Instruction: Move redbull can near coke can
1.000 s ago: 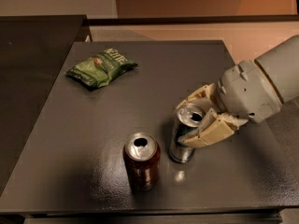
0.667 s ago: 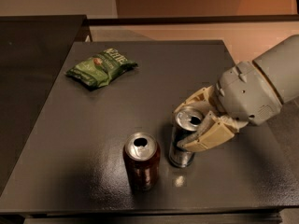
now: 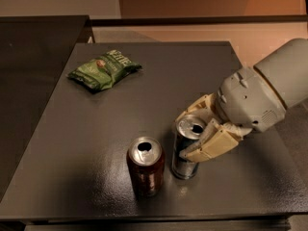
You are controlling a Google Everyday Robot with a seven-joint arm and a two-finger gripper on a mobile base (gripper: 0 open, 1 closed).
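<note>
The slim blue-and-silver redbull can (image 3: pixel 185 150) stands upright on the dark table (image 3: pixel 159 76), close to the right of the coke can (image 3: pixel 145 165), a small gap between them. The coke can is the wider dark red can with a silver top, standing near the table's front edge. My gripper (image 3: pixel 197 131) comes in from the right with its tan fingers (image 3: pixel 214 146) on either side of the redbull can's upper part, opening.
A green chip bag (image 3: pixel 103 69) lies at the back left of the table. A darker counter (image 3: pixel 33 81) adjoins the table on the left. The table's front edge runs just below the cans.
The redbull can and my gripper have shifted slightly left, toward the coke can. The coke can and the chip bag have not moved.
</note>
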